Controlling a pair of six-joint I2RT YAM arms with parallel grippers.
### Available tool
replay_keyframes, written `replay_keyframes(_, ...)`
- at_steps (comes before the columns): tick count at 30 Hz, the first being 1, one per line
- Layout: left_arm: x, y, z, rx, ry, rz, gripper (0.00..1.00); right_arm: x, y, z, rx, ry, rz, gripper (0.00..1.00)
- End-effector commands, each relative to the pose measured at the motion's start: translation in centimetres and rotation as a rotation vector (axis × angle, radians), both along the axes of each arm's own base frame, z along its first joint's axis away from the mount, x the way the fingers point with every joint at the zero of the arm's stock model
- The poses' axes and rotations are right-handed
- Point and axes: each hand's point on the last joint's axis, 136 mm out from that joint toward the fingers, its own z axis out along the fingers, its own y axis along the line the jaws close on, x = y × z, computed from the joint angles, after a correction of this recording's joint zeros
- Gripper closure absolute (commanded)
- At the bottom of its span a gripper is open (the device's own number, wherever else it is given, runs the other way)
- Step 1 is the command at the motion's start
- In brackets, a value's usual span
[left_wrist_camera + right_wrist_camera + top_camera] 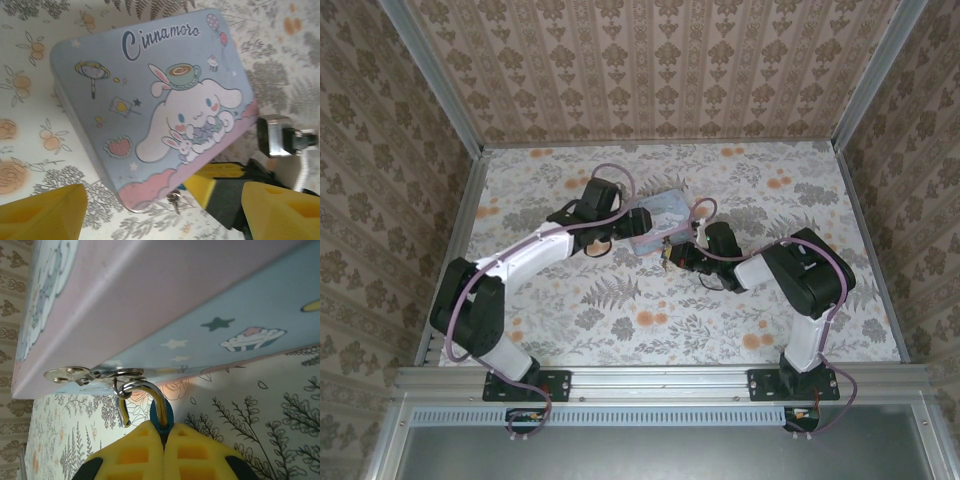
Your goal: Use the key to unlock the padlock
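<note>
The right pincer [163, 434] is clenched on the blue body of the padlock [161, 416], whose silver loop [150, 390] hooks through the latch on the near edge of the tin [150, 290]. The right arm bends sharply at the elbow and reaches left. The left pincer [623, 222] is spread wide over the tin, mid-table towards the far edge, with its arm stretched forward and to the right.

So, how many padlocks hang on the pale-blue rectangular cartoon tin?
1. The small blue-bodied metal padlock hangs from the silvery hasp on the tin's near side, pinched in the right gripper. Other sides may hide more.
</note>
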Motion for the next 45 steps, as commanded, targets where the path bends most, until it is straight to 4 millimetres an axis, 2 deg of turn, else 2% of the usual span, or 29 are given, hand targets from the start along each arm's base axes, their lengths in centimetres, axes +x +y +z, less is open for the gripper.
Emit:
replay_keyframes(1,0.0,2.0,-2.4,0.237,-0.002,-0.02,0.18,-0.4,-1.0,-1.0,-0.001,0.043,-0.053,1.0)
replay_keyframes(11,0.9,1.4,-3.7,0.431,-0.035,-0.06,0.16,-0.7,-1.6,-1.2,0.002,0.055,-0.08,1.0)
replay_keyframes(21,0.6,1.4,-5.5,0.56,-0.033,-0.095,0.16,-0.7,-2.2,-1.3,0.023,0.069,-0.116,1.0)
replay_keyframes(33,-0.5,1.1,-7.9,0.604,0.01,-0.132,0.16,0.1,-3.2,-0.7,0.135,0.111,-0.233,1.0)
replay_keyframes(45,-1.4,0.5,-9.7,0.601,0.049,-0.157,0.16,0.9,-4.9,-1.1,0.215,0.152,-0.407,1.0)
